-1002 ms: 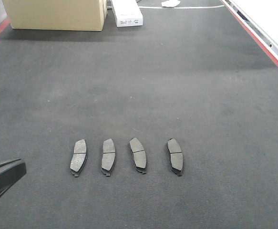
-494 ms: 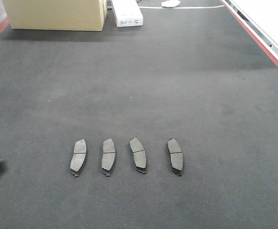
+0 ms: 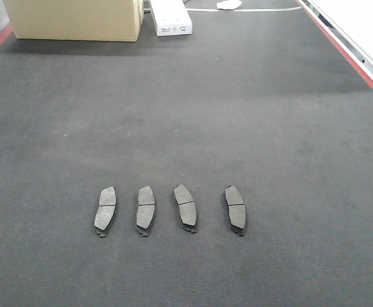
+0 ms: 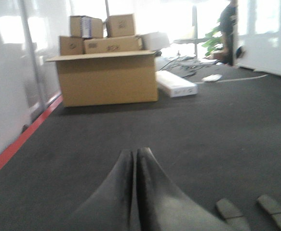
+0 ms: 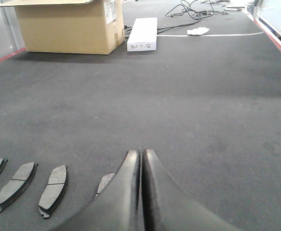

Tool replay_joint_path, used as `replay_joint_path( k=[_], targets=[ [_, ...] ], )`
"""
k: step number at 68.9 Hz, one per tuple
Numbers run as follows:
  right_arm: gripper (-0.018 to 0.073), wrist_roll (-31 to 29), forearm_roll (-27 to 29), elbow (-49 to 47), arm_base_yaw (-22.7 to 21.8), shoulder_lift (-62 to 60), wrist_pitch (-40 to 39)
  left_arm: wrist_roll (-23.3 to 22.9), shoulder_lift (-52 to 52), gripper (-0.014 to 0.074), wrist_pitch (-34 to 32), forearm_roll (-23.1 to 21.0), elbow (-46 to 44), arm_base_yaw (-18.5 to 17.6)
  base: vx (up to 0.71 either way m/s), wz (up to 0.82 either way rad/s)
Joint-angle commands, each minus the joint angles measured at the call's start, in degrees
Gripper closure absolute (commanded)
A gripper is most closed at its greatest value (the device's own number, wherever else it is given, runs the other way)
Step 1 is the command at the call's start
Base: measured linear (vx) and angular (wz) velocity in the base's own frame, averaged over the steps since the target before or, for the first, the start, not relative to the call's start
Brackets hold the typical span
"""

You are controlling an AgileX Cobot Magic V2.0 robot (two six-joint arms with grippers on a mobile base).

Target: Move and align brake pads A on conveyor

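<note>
Several dark-grey crescent brake pads lie side by side in a row on the dark felt conveyor belt [image 3: 237, 102]: the leftmost [image 3: 105, 210], then two in the middle [image 3: 145, 210] [image 3: 185, 207], then the rightmost [image 3: 235, 209]. Only a bit of my right gripper shows in the front view, at the right edge. My left gripper [image 4: 136, 152] is shut and empty, left of the row; two pads [image 4: 232, 212] show at its lower right. My right gripper [image 5: 141, 153] is shut and empty, to the right of the row. It partly hides one pad [image 5: 104, 182], and three more [image 5: 54, 189] lie to its left.
A cardboard box [image 3: 77, 18] and a flat white box [image 3: 170, 18] stand at the far end of the belt. Red edge strips [image 3: 346, 54] run along both sides, with a white frame on the right. More boxes [image 4: 101, 36] are stacked on the cardboard box in the left wrist view.
The left gripper's dark finger, seen at the lower left of the front view a second ago, has drawn back out of that view. The pads have not moved.
</note>
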Motion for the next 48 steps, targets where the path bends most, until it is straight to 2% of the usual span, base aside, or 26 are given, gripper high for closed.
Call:
replay_joint_path(
  k=[1,13,21,48],
  targets=[
    [0.0562,-0.66,-0.87,-1.6,-0.38,0.37,-4.3,0.1,-0.7,0.0603,-4.75,0.2,0.84,0.62,0.0,0.0],
    [0.0562,-0.66,-0.87,-1.6,-0.38,0.37,-4.3,0.1,-0.7,0.0603,-5.29,0.2,8.2,0.62,0.0,0.0],
    [0.0562,-0.66,-0.87,-1.6,-0.38,0.37,-4.3,-0.58,-0.7,0.0603,-8.73,0.0,12.17,0.7,0.0,0.0],
    [0.0562,-0.66,-0.87,-1.6,-0.38,0.37,-4.3,-1.34,-0.7,0.0603,-9.48,0.12,12.28,0.7,0.0,0.0]
  ],
)
